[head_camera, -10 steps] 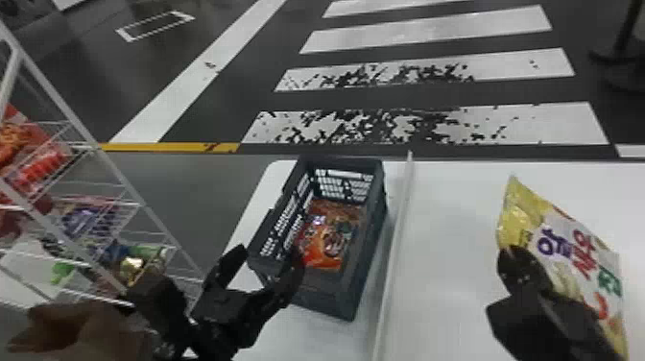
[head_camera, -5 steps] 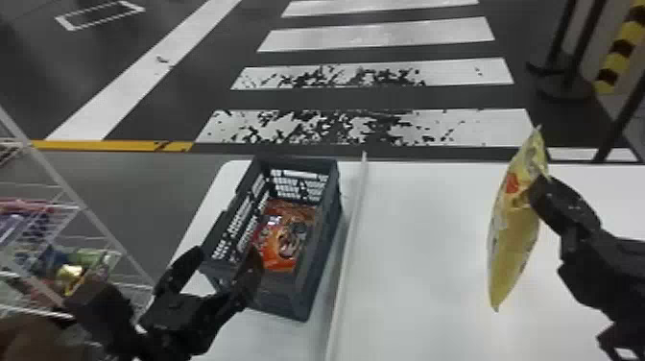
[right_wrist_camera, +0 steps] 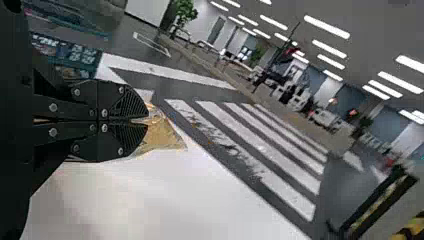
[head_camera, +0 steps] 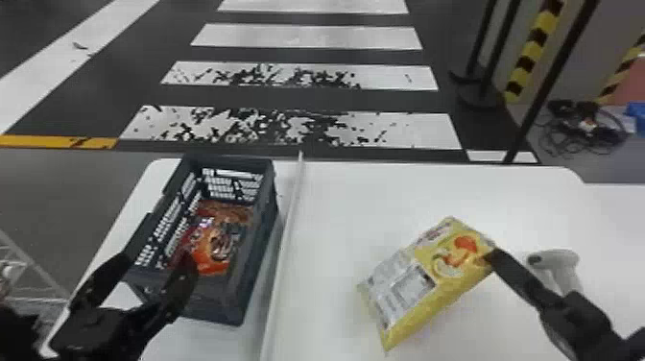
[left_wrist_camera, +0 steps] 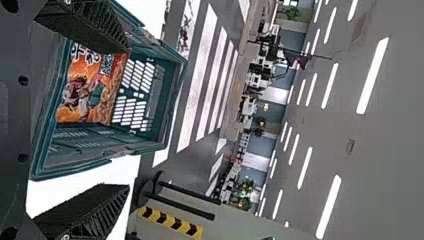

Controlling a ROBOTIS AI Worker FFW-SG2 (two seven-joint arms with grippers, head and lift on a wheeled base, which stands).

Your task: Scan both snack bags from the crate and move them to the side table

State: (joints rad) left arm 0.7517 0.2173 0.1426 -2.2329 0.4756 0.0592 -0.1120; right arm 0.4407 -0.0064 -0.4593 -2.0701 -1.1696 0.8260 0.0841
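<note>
My right gripper [head_camera: 492,259] is shut on the edge of a yellow snack bag [head_camera: 432,278], holding it tilted above the white table, right of the divider. In the right wrist view, the gripper [right_wrist_camera: 147,121] pinches the yellow bag [right_wrist_camera: 162,135] between closed fingers. An orange snack bag [head_camera: 216,245] lies inside the dark crate [head_camera: 268,206]. My left gripper [head_camera: 149,269] is open at the crate's near left end, nothing between its fingers. In the left wrist view, that gripper [left_wrist_camera: 127,120] stands apart-fingered before the crate [left_wrist_camera: 170,110] with the orange bag [left_wrist_camera: 90,90] inside.
A grey-white scanner [head_camera: 564,269] stands on the table behind the right gripper. A raised white divider [head_camera: 288,230] runs between the crate and the yellow bag. At the left edge is a white wire rack [head_camera: 29,269]; black posts [head_camera: 542,86] stand beyond the table.
The head view has turned to the right, bringing the scanner into sight. The yellow bag in my right gripper has rotated, from edge-on to its printed back showing. My left gripper remains open by the crate.
</note>
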